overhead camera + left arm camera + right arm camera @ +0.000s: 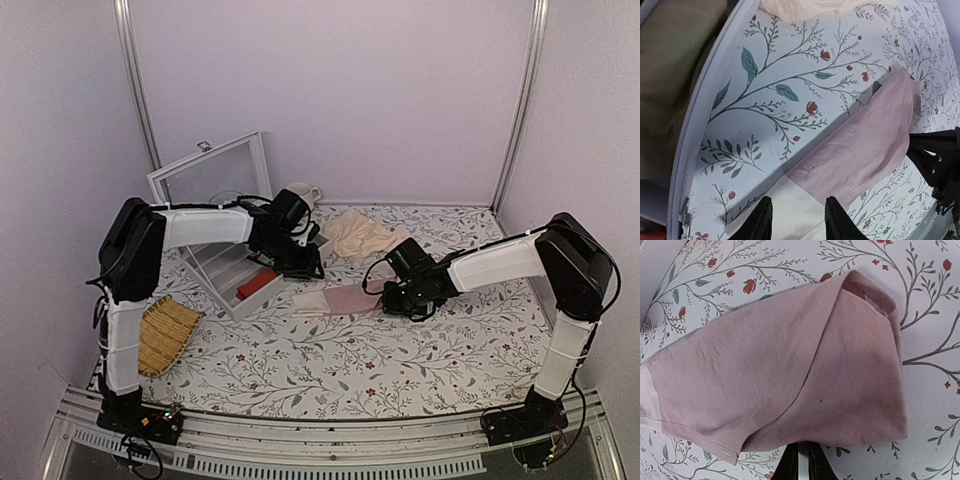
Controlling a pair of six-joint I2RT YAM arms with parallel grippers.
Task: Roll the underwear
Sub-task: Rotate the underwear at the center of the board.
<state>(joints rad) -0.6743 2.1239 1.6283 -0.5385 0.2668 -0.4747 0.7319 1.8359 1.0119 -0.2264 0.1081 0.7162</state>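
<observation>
The underwear [335, 298] lies flat in the middle of the surface [400, 350], folded into a long strip between the two arms, with the pink end toward the right arm and the cream waistband [790, 205] toward the left. My right gripper [800, 462] sits at the near hem of the pink end with its fingers drawn close together; I cannot tell whether they have caught any fabric. My left gripper [797, 222] hovers over the waistband, fingers [762, 220] spread to either side. As I read it, the roll should start at the pink end, so I'd tuck that hem over tightly and turn it toward the waistband. I'd keep the strip's edges square and use the left fingers to pin the waistband so the cloth doesn't slide. Off to the near left is a woven tray [165, 335], well clear. Farther back, the clear box [215, 270] holding a red bundle [258, 285] sits beneath the left arm and limits its room. Beyond lie a beige cloth [360, 237], near the strip, and a mug [303, 193].
</observation>
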